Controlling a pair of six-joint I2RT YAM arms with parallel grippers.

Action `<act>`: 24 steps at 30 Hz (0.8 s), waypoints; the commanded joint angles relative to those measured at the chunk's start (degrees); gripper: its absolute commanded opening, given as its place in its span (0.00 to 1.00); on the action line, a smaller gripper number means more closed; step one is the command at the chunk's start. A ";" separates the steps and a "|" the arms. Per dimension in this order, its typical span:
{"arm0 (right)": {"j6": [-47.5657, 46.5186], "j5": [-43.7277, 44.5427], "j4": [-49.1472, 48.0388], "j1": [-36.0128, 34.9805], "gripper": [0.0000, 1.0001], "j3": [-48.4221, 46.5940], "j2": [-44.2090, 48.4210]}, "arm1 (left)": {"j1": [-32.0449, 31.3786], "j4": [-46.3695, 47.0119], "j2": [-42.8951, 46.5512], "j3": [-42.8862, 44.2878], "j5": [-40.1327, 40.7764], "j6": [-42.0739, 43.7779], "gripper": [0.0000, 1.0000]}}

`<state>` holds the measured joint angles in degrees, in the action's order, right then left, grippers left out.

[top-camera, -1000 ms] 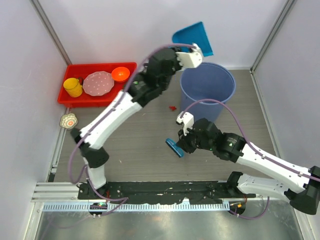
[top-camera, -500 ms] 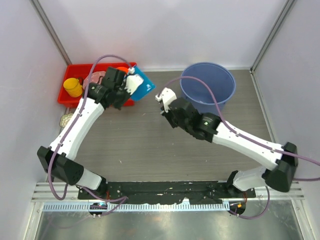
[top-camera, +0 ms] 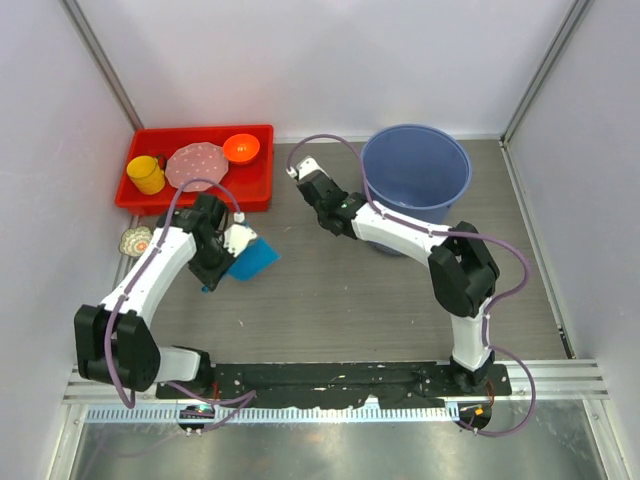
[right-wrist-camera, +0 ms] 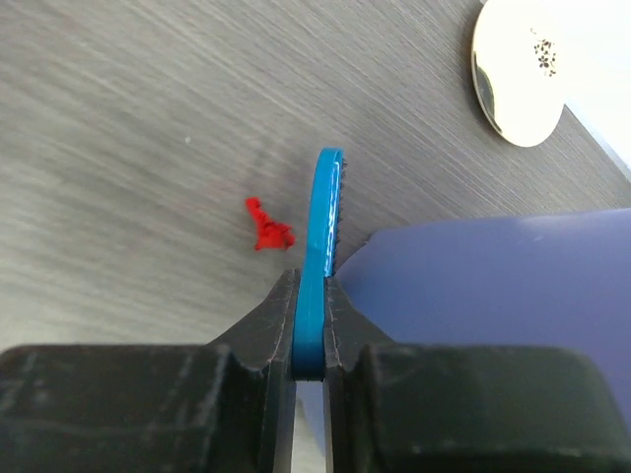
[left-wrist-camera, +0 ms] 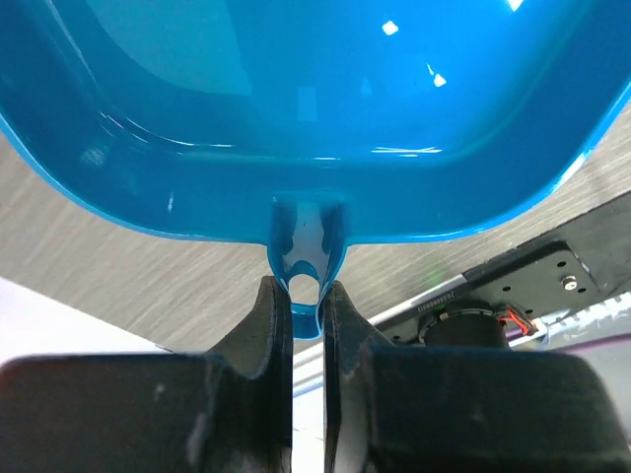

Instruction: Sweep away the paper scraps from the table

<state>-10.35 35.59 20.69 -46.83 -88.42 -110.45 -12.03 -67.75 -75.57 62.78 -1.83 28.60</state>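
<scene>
My left gripper is shut on the handle loop of the blue dustpan, held low over the left part of the table. My right gripper is shut on the blue hand brush, edge-on and pointing down at the table beside the bucket. One red paper scrap lies just left of the brush tip. The right arm hides it in the top view. No other scraps show.
A blue bucket stands at the back right, close to the brush. A red tray at the back left holds a yellow cup, a pink plate and an orange bowl. A small patterned dish sits at the left edge.
My left arm swung the dustpan from above the bucket, past the red tray, down to the table's left side. My right arm moved the brush back to the bucket's left side.
</scene>
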 commanded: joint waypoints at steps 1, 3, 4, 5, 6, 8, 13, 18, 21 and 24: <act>-1.86 1.76 -5.57 1.91 0.01 -3.69 -1.95 | 0.87 1.55 -1.77 -3.80 -2.04 2.25 0.00; -1.43 -0.95 -6.01 3.14 0.01 -3.07 -2.92 | 0.87 2.88 -3.95 -5.47 -2.57 2.43 0.00; -1.17 -2.79 -5.84 3.49 0.01 -2.72 -3.79 | 0.87 4.10 -5.10 -5.83 -2.48 2.34 0.00; -0.82 -4.29 -5.92 3.76 0.01 -1.68 -4.06 | 0.87 4.63 -6.42 -6.00 -2.31 1.82 0.00; -0.46 -7.35 -5.92 3.94 0.01 -1.06 -4.42 | 0.87 5.08 -7.65 -6.35 -1.70 1.46 0.00; -0.02 -10.88 -5.49 3.85 0.01 0.61 -4.77 | 0.35 6.92 -12.04 -6.62 0.40 -0.55 0.00; 3.05 -26.41 -4.08 2.36 0.01 3.78 -2.32 | -2.03 8.68 -18.03 -7.24 5.87 -1.27 0.00; 6.04 -37.59 -6.53 -2.55 0.01 10.45 4.62 | -4.66 9.03 -21.10 -6.01 6.13 -1.18 0.00; 8.67 -43.49 -9.26 -4.84 0.01 14.41 7.26 | -6.42 8.95 -23.48 -4.69 6.57 -1.00 0.00; 10.26 -44.82 -7.42 -7.22 0.01 15.12 9.28 | -6.95 8.16 -25.41 -2.85 6.31 -0.74 0.00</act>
<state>-5.32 0.64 11.99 -51.35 -75.18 -103.88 -18.13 -60.05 -98.43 57.25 4.45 27.64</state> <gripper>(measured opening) 0.155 0.110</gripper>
